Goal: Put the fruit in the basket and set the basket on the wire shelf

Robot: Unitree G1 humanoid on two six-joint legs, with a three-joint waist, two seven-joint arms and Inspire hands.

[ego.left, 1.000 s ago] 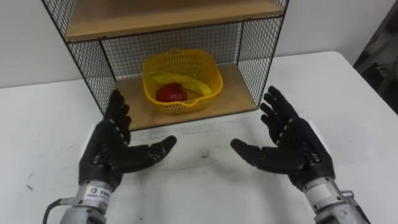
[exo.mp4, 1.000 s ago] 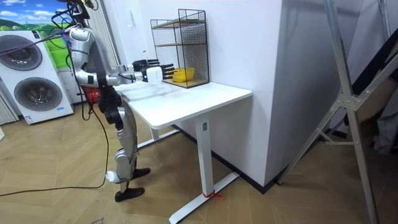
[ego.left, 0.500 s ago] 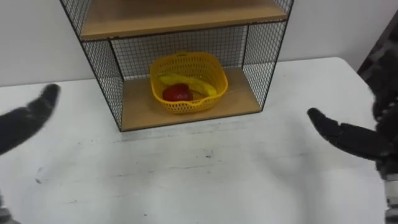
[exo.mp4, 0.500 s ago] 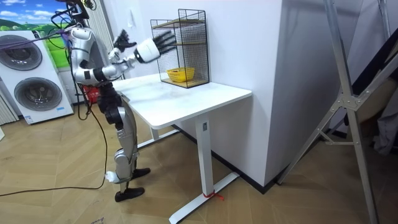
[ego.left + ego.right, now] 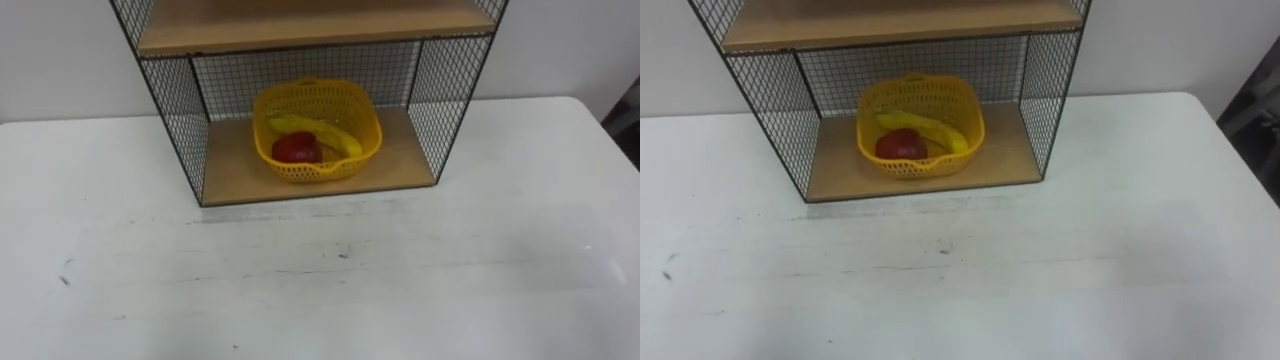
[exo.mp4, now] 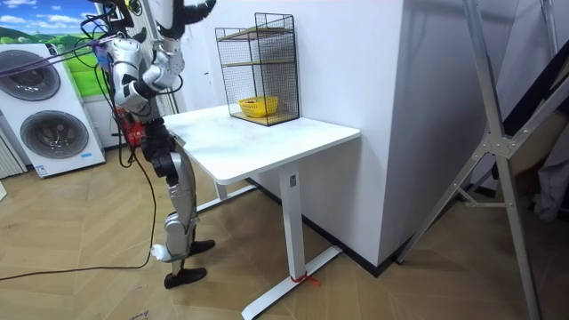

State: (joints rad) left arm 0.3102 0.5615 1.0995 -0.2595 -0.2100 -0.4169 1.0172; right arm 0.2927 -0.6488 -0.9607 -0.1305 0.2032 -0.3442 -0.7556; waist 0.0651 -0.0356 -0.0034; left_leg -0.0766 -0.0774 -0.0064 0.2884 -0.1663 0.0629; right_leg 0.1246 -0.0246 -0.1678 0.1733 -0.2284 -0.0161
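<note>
A yellow plastic basket (image 5: pixel 320 170) stands on the lower wooden board (image 5: pixel 405 165) of the black wire shelf (image 6: pixel 260 53), at the back of the white table (image 5: pixel 320 280). Inside it lie a yellow banana (image 5: pixel 318 130) and a red round fruit (image 5: pixel 297 148). In the room view I stand at the table's end with both arms raised high. One dark hand (image 6: pixel 197 5) shows at the top edge there, cut off by the frame. It is far from the basket and holds nothing that I can see.
The shelf's upper wooden board (image 5: pixel 300 22) sits above the basket. Wire mesh walls (image 5: pixel 175 110) close the shelf's sides and back. A white wall rises behind it. Washing machines (image 6: pixel 49 116) stand at the room view's left, a metal frame (image 6: pixel 498 133) at its right.
Both hands, spread open over the table a second ago, swung apart and rose out of the eye views. The eye views shifted slightly. The basket stays on the shelf.
</note>
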